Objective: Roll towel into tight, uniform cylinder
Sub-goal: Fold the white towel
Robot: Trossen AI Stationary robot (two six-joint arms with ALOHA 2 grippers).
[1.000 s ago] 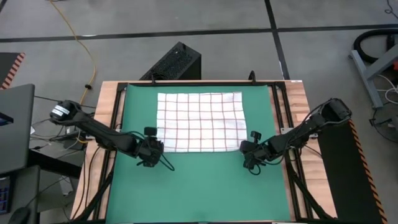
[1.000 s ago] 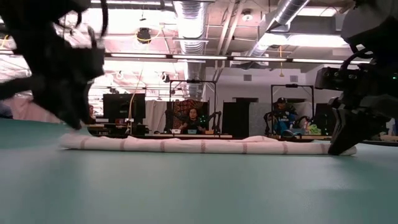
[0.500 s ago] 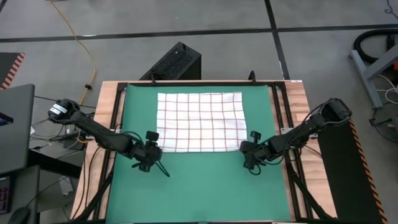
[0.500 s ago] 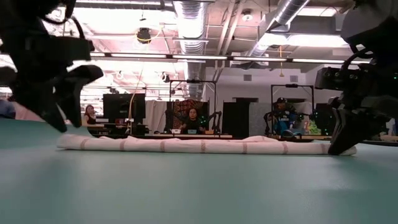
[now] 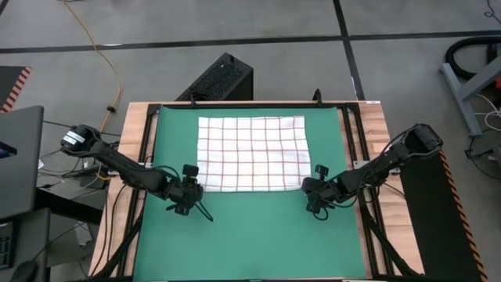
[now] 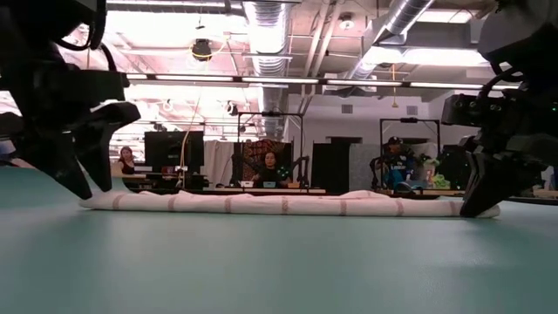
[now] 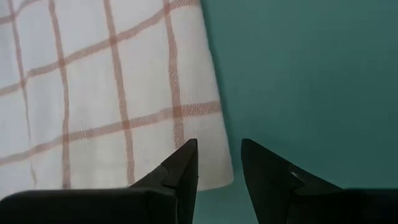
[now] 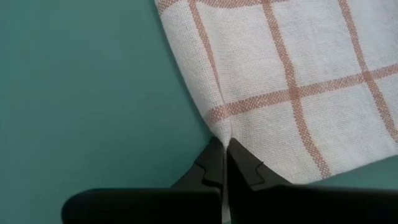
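Note:
The white checked towel (image 5: 250,153) lies spread flat on the far half of the green mat (image 5: 250,235); in the low view it shows as a low strip (image 6: 261,203). My left gripper (image 5: 193,190) stands open at the towel's near left corner (image 7: 221,177), one finger (image 7: 183,163) over the cloth and the other (image 7: 261,165) over bare mat. My right gripper (image 5: 307,190) is shut on the towel's near right corner. My left gripper: whether its fingers touch the cloth, I cannot tell. My right gripper pinches the towel's near right corner (image 8: 222,132) between its two fingers, coming steeply from above and from the near right. A small crease rises at the fingertips. The rest of the towel lies flat on the mat.
Bare green mat stretches from the towel's near edge to the table's near edge (image 5: 250,274). Dark rails (image 5: 149,157) run along both sides of the mat. A black box (image 5: 219,78) sits on the floor beyond the far edge. People sit at desks (image 6: 270,166) far behind.
My left gripper has come down toward the mat at the towel's near left corner and has tipped a little. Its fingers stay apart. The towel and my right gripper have kept still.

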